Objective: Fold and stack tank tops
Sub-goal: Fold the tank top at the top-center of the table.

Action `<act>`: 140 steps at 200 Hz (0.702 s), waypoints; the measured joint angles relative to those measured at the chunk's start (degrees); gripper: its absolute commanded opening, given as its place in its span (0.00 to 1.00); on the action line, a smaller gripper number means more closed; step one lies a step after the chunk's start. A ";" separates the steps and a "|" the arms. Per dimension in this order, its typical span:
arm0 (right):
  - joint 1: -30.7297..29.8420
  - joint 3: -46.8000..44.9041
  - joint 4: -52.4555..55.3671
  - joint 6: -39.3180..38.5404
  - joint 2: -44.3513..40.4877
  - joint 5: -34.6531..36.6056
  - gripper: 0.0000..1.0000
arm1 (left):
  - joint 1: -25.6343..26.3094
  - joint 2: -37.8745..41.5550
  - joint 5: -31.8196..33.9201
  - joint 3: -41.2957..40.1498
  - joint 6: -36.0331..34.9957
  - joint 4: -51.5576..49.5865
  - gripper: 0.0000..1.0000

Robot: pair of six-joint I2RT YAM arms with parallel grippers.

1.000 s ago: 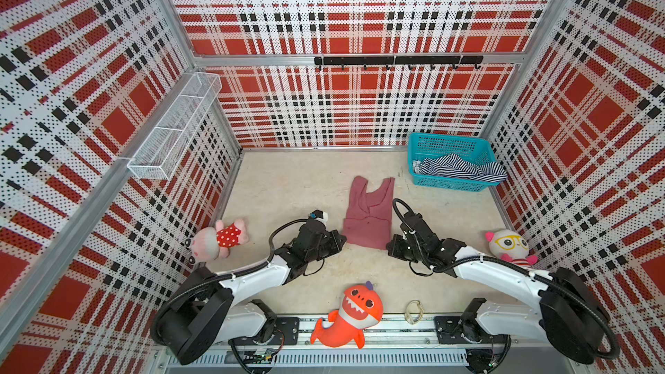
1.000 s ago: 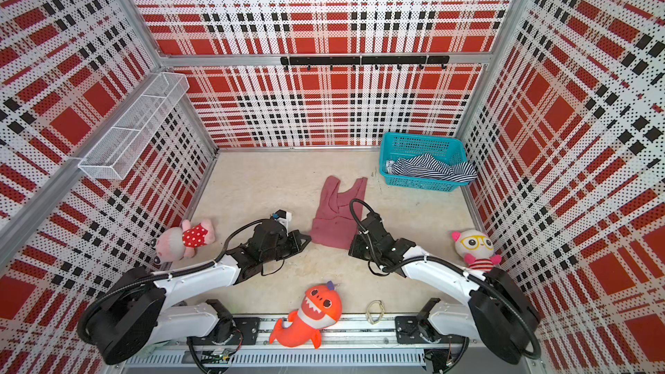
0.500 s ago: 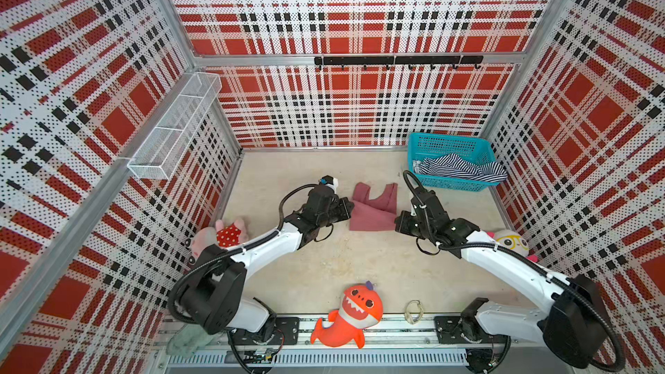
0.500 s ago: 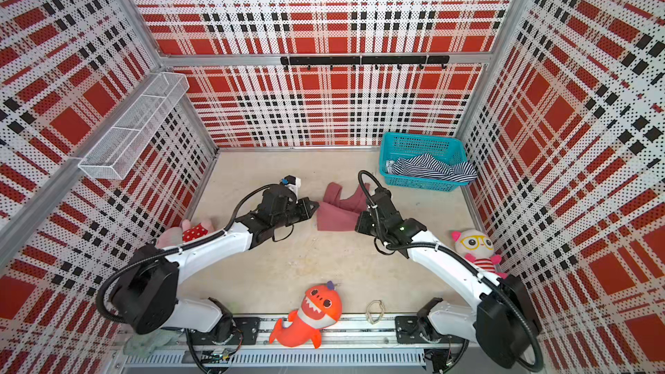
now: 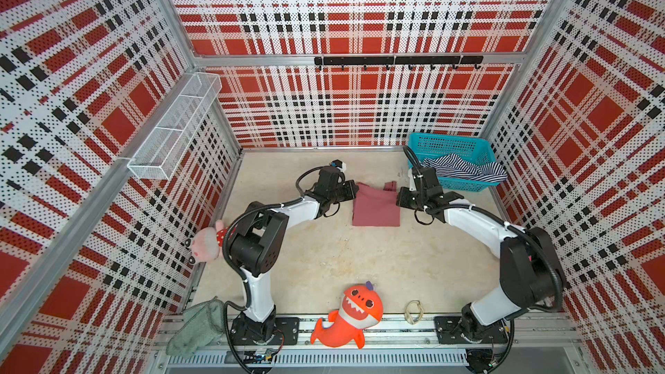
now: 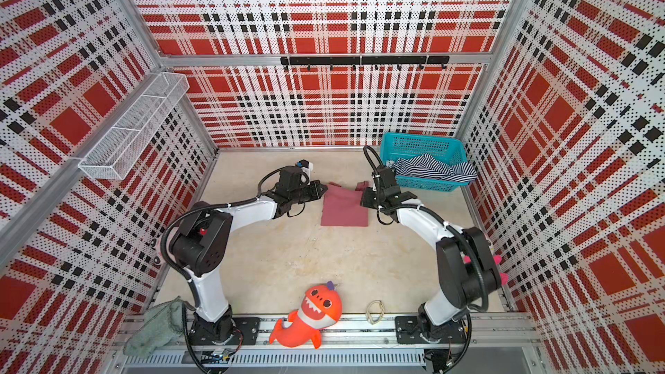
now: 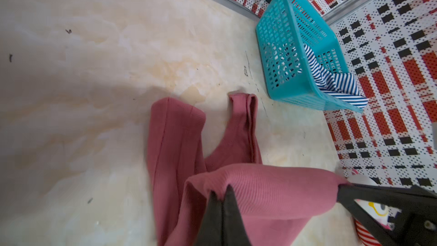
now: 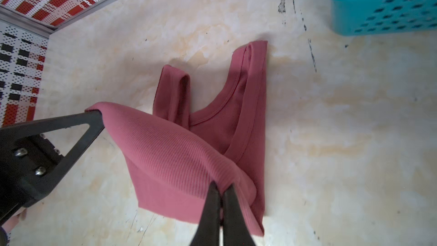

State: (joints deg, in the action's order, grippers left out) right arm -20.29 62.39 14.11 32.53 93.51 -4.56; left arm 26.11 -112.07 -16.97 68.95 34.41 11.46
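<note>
Left gripper [image 5: 355,189] clamped on rose tank top [image 5: 376,208] hem | right gripper [image 5: 398,198] clamped likewise | straps [image 5: 389,186] point 12 o'clock | long axis 12–6

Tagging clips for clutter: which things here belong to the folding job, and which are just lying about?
Job: rose-maroon ribbed cloth tank top; navy-and-white striped cloth tank top, in teal plastic basket.
Lying about: orange plush shark; pink plush doll; grey-green fuzzy towel.
</note>
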 measured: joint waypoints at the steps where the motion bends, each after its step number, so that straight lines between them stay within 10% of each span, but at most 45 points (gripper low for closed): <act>1: 0.07 0.13 -0.04 -0.09 0.17 0.00 0.14 | -0.02 -0.20 -0.04 0.13 -0.07 0.02 0.10; 30: 2.62 6.40 -3.34 -3.69 8.94 -1.18 0.34 | -1.84 -8.28 -0.85 5.79 -0.31 2.14 0.50; 140: 0.33 -7.65 -12.74 -4.96 2.99 -1.99 0.41 | -0.44 2.12 4.24 -6.82 -1.57 4.28 0.90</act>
State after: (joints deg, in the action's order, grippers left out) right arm -19.97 54.74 1.37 27.57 96.51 -6.55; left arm 25.67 -109.95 -12.73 62.13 32.84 15.75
